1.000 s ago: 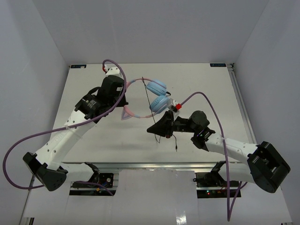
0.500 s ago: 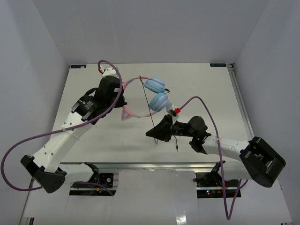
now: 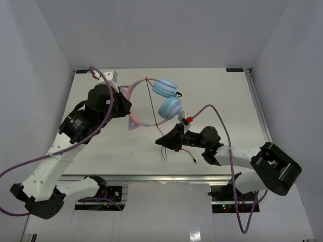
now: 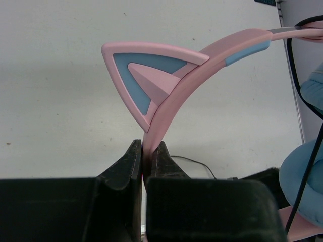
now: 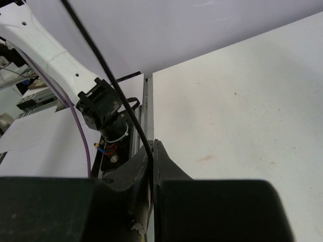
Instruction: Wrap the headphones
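Pink headband (image 4: pixel 171 96) of the headphones (image 3: pixel 170 107) is gripped by the left jaws, which are clenched on the band just below one cat ear (image 4: pixel 146 75); this is seen plainly in the left wrist view.

In the top view the headphones are held over the middle of the counter (image 3: pixel 227 101), toward its far side, with the left arm (image 3: pixel 96 113) reaching in from the left. Both light blue ear cups (image 3: pixel 165 88) are turned to the right of the band, one nearer than the other. Neither cup touches the counter.

A thin black cord (image 3: pixel 153 107) is drawn taut from the top of the band, across the open loop of the headband, down to the right jaws. In the right wrist view the right jaws are closed tight on the cord (image 5: pixel 144 143), which runs up and to the left from the pinch point.

Beyond the right jaws, the remaining cord lies slack on the counter, its free end (image 3: pixel 194 162) near the right arm (image 3: pixel 237 154).
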You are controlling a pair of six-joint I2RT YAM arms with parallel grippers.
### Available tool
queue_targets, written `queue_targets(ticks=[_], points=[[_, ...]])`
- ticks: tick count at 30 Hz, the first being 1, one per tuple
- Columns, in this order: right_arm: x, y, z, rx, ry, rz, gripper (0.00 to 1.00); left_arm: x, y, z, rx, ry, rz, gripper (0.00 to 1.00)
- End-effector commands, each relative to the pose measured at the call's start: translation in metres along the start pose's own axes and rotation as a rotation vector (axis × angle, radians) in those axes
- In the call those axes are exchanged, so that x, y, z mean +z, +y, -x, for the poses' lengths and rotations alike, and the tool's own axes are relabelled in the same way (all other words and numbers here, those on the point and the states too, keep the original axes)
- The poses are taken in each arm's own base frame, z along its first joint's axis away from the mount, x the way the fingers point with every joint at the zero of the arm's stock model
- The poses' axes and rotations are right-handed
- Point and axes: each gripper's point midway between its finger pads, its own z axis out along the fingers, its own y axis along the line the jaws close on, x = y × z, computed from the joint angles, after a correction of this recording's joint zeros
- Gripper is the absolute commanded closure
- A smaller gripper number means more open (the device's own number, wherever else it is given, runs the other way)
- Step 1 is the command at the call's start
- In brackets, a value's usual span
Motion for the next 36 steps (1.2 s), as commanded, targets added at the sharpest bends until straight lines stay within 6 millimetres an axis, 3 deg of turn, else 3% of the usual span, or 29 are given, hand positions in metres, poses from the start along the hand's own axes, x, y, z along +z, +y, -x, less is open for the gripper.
queue_targets(ticks=[1, 6, 14, 19, 25, 28, 36], points=[[0.001, -0.018, 0.008, -0.059, -0.056, -0.066, 0.92, -0.037, -0.027, 0.018, -0.014, -0.028, -0.182, 1.00], [-0.002, -0.028, 0.016, -0.092, -0.089, -0.117, 0.92, -0.045, -0.013, 0.010, 0.028, -0.009, -0.146, 1.00], [-0.009, -0.045, 0.030, -0.134, -0.126, -0.192, 0.92, -0.053, -0.033, -0.009, 0.104, 0.085, -0.286, 1.00], [-0.007, -0.058, 0.034, -0.149, -0.112, -0.234, 0.92, -0.062, -0.061, -0.039, 0.139, 0.212, -0.496, 1.00], [-0.004, -0.067, 0.045, -0.162, -0.135, -0.264, 0.91, -0.069, -0.065, -0.057, 0.169, 0.266, -0.575, 1.00], [-0.008, -0.069, 0.050, -0.181, -0.154, -0.290, 0.85, -0.074, -0.066, -0.063, 0.180, 0.282, -0.608, 1.00], [-0.010, -0.064, 0.065, -0.196, -0.237, -0.283, 0.80, -0.083, -0.067, -0.074, 0.161, 0.308, -0.654, 1.00]])
